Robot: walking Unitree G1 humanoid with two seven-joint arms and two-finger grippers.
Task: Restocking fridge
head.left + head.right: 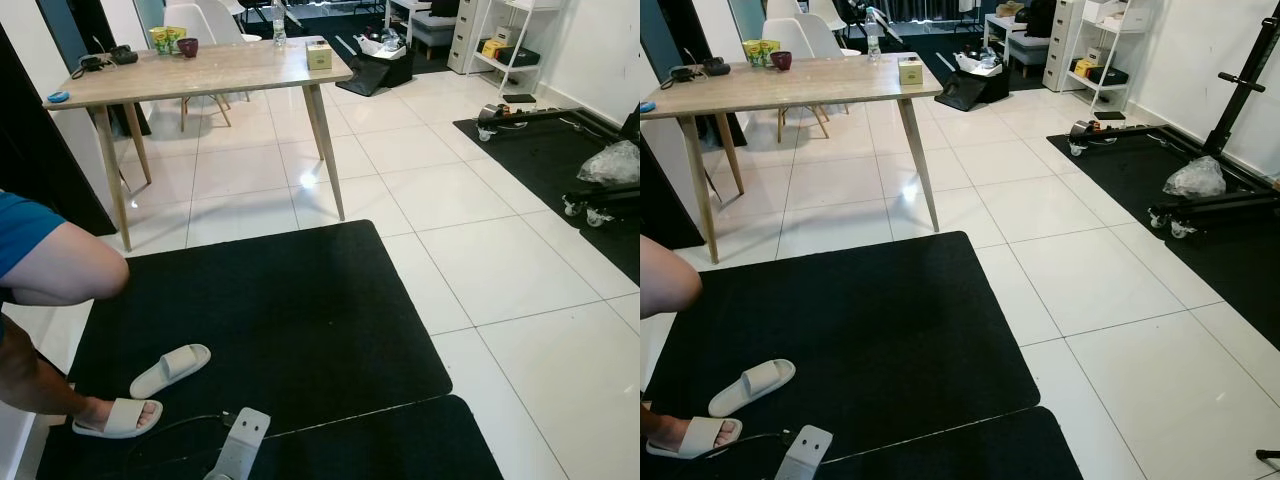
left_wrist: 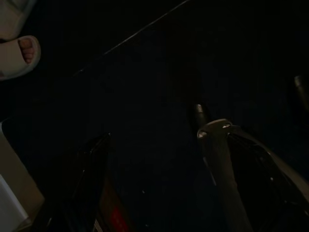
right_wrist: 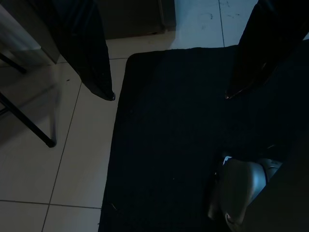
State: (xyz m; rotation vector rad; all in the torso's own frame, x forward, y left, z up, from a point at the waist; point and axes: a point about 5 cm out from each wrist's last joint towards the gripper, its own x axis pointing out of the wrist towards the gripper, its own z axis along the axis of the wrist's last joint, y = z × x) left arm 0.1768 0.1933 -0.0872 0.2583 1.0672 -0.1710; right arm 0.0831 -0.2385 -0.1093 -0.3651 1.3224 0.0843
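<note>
Ahead, white tiled floor [image 1: 500, 260] spreads out, with a black mat [image 1: 280, 310] at my feet. Beyond it stands a wooden table [image 1: 200, 75] carrying a small box [image 1: 319, 56] and a water bottle [image 1: 279, 24]. Beside me a person's sandalled foot [image 1: 115, 416] rests. My right gripper [image 3: 169, 94] hangs with fingers spread wide; my left gripper's [image 2: 149, 159] state I cannot tell.

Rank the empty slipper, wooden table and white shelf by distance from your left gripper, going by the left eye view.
From the left gripper, hanging low:
1. Empty slipper, on the mat, left.
2. Wooden table, ahead left.
3. White shelf, far right.
</note>
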